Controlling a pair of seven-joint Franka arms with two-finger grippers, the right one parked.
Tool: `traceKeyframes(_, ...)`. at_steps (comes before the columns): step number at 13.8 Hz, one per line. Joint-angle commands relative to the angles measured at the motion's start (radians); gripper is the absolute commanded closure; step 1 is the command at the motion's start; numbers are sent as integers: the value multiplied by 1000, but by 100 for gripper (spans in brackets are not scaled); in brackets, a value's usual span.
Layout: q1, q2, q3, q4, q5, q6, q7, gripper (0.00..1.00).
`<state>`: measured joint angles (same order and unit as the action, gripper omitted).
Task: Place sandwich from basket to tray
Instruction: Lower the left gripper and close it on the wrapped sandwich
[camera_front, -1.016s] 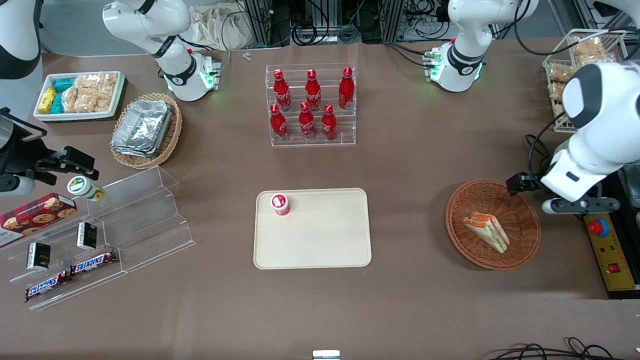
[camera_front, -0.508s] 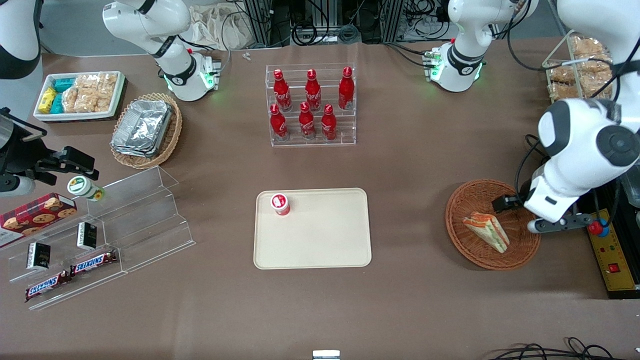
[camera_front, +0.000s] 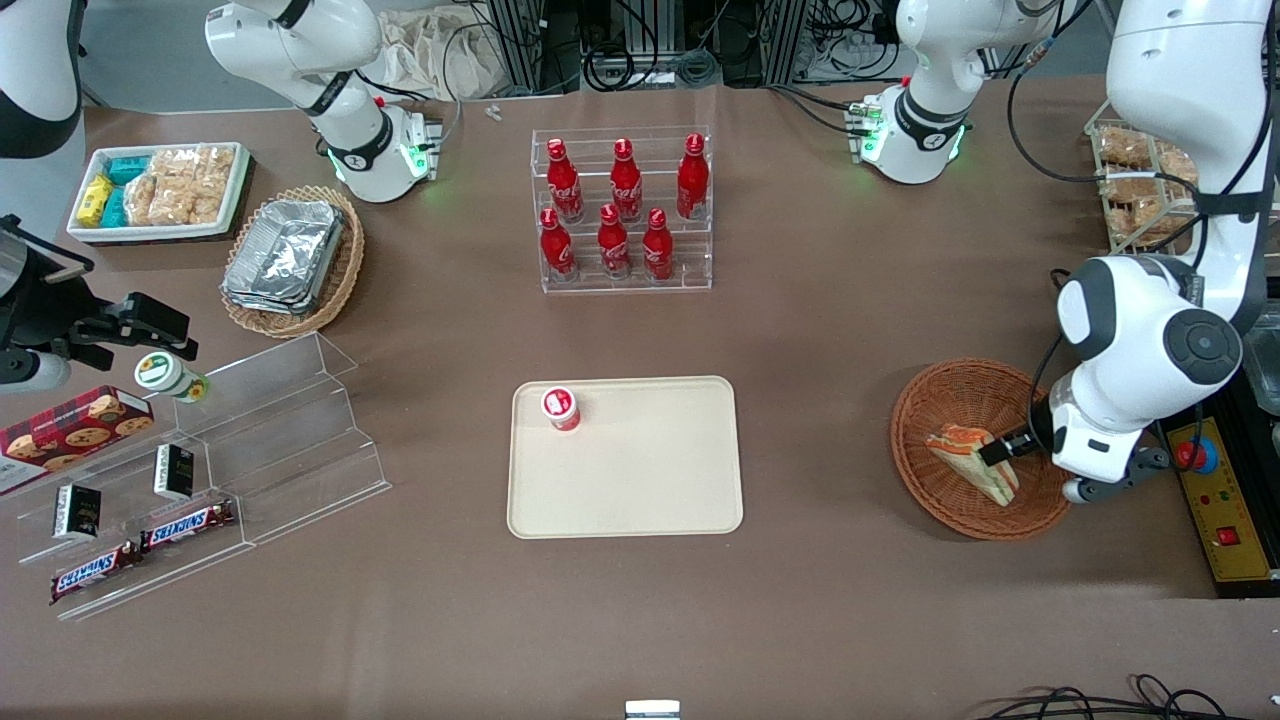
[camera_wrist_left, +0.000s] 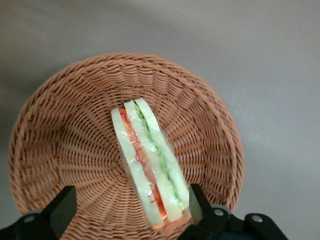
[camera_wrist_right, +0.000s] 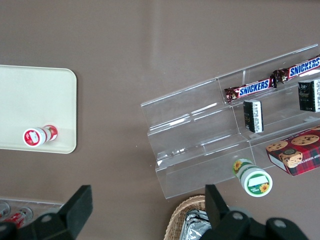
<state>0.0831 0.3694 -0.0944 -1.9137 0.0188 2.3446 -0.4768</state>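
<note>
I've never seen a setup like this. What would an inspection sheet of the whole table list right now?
Surface: brown table, flat.
Job's things: sandwich lies in the basket; tray nearer the table's middle, holding a small red-capped bottle.
Clutter: red bottles in a clear rack; foil containers in a tan basket; white bin of snacks; clear stepped shelf with Snickers bars.
End effector: left end effector open, still well above the basket, coming down toward the sandwich.
Cables: bundles at the table's edge.
Surroundings: red stop button beside the basket.
</note>
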Motion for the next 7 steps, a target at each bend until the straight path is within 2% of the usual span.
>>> traceKeyframes(1,4,28,-11,10,-7,42,-127,0)
traceKeyframes(3,3,63,-13,10,-16,71,-206,0)
traceKeyframes(7,3,108,-13,7,-17,90,-246,1)
